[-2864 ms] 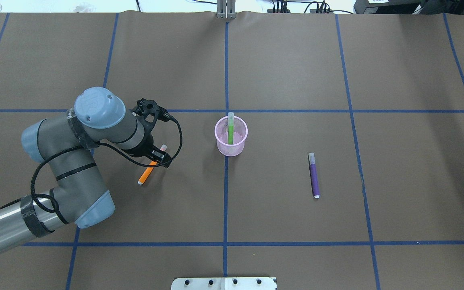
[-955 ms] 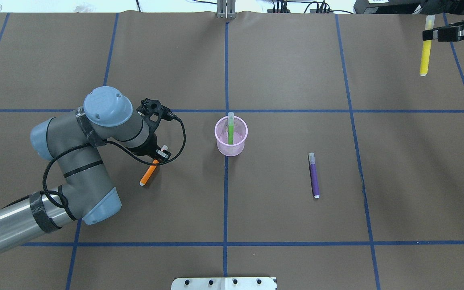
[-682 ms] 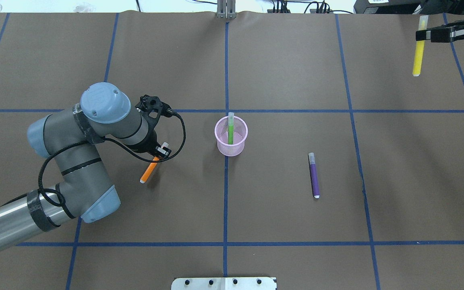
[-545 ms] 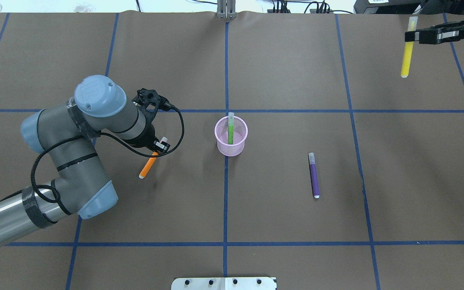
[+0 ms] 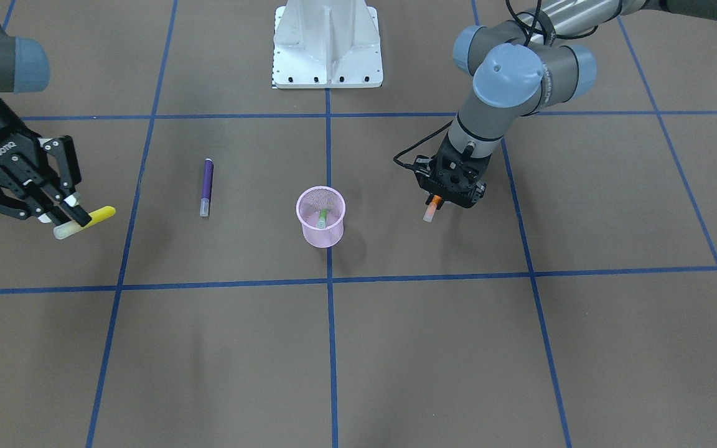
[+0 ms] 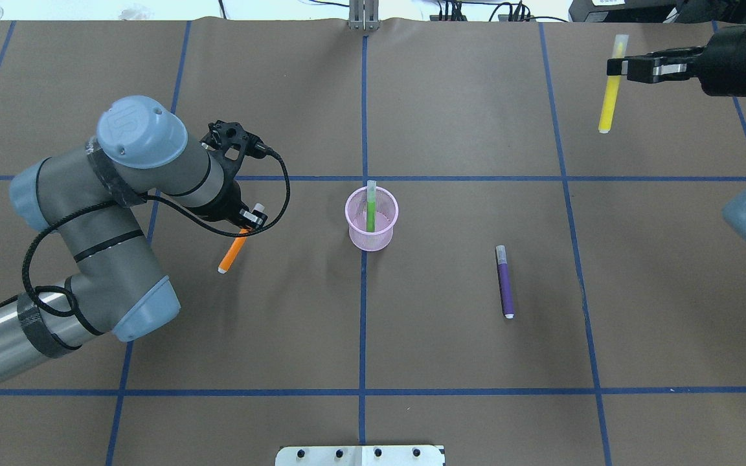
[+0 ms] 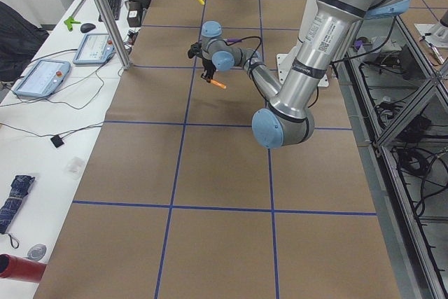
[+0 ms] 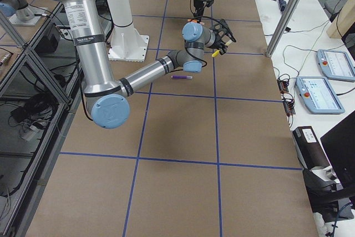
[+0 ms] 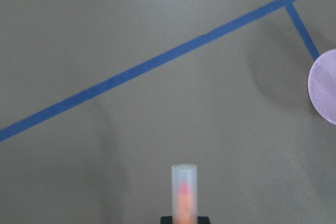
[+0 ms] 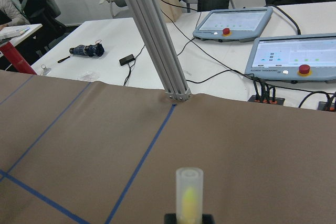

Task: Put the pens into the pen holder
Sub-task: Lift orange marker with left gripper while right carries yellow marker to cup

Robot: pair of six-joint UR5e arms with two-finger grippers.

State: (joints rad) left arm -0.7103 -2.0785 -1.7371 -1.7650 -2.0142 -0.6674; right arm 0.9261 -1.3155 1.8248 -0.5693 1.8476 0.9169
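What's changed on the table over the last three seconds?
The left end effector, shut on the orange pen, has raised it off the table, tilted. The right end effector came into view from the robot's right carrying the yellow pen and moved toward the middle. The green pen in the pen holder and the purple pen on the table stayed put.

Overhead cam behind robot, high, looks forward-down; front cam opposite, steep, mirrored. Both share pen holder, between the two jaw pairs. Side cams far, at table ends. Wrist cams close, look out past jaws: left at table, holder right of jaws; right at desks beyond
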